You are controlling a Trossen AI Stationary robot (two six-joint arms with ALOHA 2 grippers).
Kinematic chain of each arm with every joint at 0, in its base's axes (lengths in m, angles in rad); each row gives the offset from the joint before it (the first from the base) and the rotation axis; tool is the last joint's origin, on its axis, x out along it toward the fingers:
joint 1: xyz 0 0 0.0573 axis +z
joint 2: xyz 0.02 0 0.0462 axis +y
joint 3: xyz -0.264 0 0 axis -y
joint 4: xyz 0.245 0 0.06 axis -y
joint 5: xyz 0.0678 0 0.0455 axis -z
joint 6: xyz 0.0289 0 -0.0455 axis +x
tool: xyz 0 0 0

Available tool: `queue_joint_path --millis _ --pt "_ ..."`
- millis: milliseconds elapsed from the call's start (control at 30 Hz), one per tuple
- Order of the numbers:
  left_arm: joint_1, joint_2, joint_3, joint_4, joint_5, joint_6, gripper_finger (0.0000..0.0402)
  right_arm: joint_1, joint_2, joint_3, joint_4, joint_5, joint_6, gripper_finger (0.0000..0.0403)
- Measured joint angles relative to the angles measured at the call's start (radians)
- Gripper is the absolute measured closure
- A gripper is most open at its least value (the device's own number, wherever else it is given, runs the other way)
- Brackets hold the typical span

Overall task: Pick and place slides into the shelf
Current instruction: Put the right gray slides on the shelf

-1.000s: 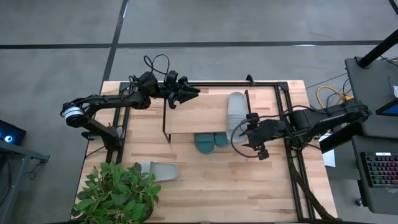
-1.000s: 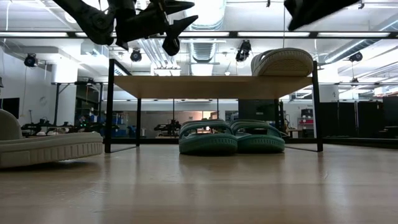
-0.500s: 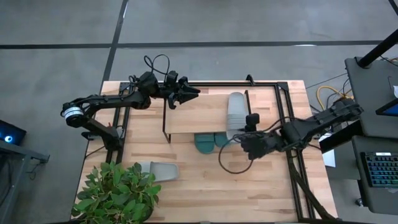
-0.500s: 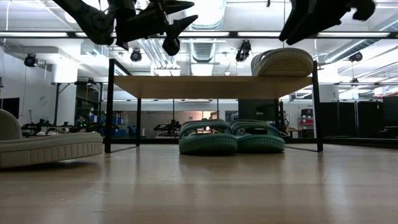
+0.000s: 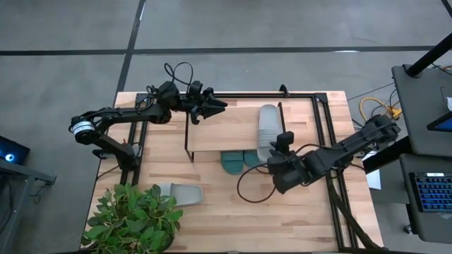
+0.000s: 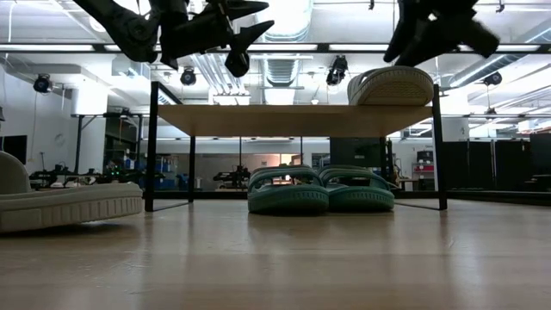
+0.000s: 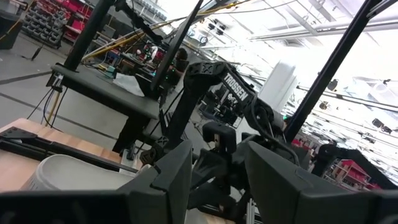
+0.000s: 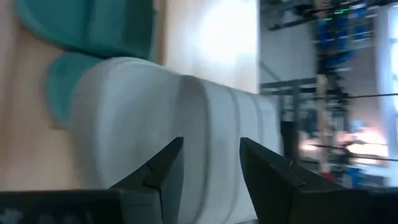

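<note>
My right gripper (image 5: 277, 145) sits off the shelf's (image 5: 226, 127) 4 o'clock corner, just beside the toe of the grey slide on top (image 5: 267, 125). Fingers parted a little, nothing between them; the wrist view looks past them straight at that slide (image 8: 186, 137), no contact.

My left gripper (image 5: 215, 106) hangs over the shelf's 11 o'clock corner, above the board, fingers slightly apart and empty.

Slides:
- one grey on the shelf top, 3 o'clock end, lying lengthwise front to back
- teal pair (image 6: 318, 191) side by side on the table (image 5: 233, 204) under the shelf, toes poking out the 6 o'clock edge
- second grey slide (image 5: 178, 192) on the table at 7 o'clock, next to the potted plant (image 5: 134, 219), well apart from the shelf
</note>
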Motion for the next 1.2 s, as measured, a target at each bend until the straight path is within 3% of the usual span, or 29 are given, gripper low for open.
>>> queue_joint_path --millis 300,600,1200 --pt "0.0 0.0 0.0 -0.002 0.004 0.0 0.0269 -0.002 0.026 -0.002 -0.026 0.033 -0.01 0.0287" --pt "0.0 0.0 0.0 -0.002 0.005 0.027 0.0269 0.0 0.011 -0.002 -0.056 -0.013 -0.015 0.0386" --pt "0.0 0.0 -0.001 -0.002 0.005 0.026 0.0269 0.067 -0.002 0.034 -0.093 -0.055 0.02 0.0394"
